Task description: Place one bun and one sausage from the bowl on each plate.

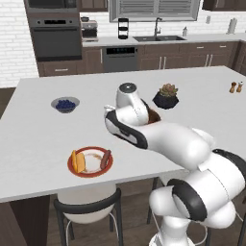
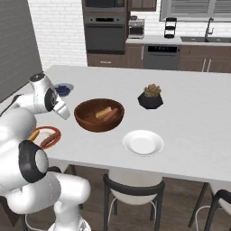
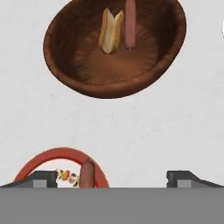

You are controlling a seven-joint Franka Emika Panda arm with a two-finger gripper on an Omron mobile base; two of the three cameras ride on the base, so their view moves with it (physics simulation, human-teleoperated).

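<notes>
Left base view first: on the white counter (image 1: 29, 144) we see a small grey bowl of blueberries (image 1: 65, 104) far to the left. Nearer us sits the red-rimmed plate (image 1: 90, 162), with a bun (image 1: 78, 161) on its left side and a sausage (image 1: 105, 159) on its right. Our arm hides most of the big brown bowl (image 1: 153, 116). A black plant pot (image 1: 166, 96) stands just behind it, and two small shakers (image 1: 236, 87) stand far to the right.

From the right base view, the brown bowl lies in the middle with one bun and one sausage (image 2: 111, 115) inside. The plain white plate (image 2: 143, 143) lies bare, near the bowl on its right.

Looking along the hand, our pincer (image 3: 112, 178) is spread wide with nothing in it, above the counter between the red-rimmed plate and the bowl.
</notes>
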